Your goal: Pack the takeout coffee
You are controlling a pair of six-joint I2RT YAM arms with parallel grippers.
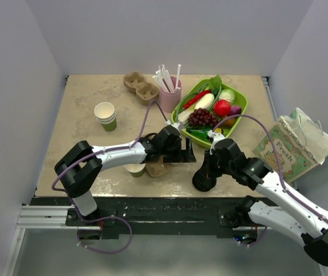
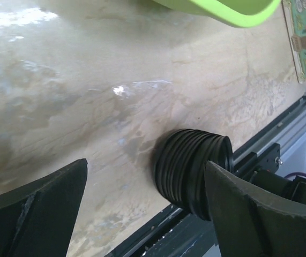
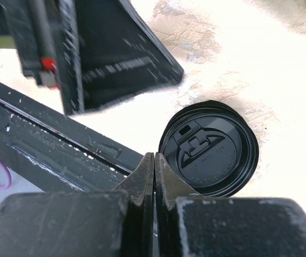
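Black lid stack (image 1: pixel 204 179) lies on its side at the table's near edge, just beyond the tips of the right claw (image 3: pixel 154 160), whose fingers are pressed together on nothing. Left claw (image 2: pixel 146 166) gapes wide, empty, facing the stack from its left, near but apart. No lidded coffee shows. A lidless paper cup (image 1: pixel 134 169), probably the coffee-to-be, sits under the left forearm beside a cardboard carrier (image 1: pixel 159 168). Right arm is nearer the lids.
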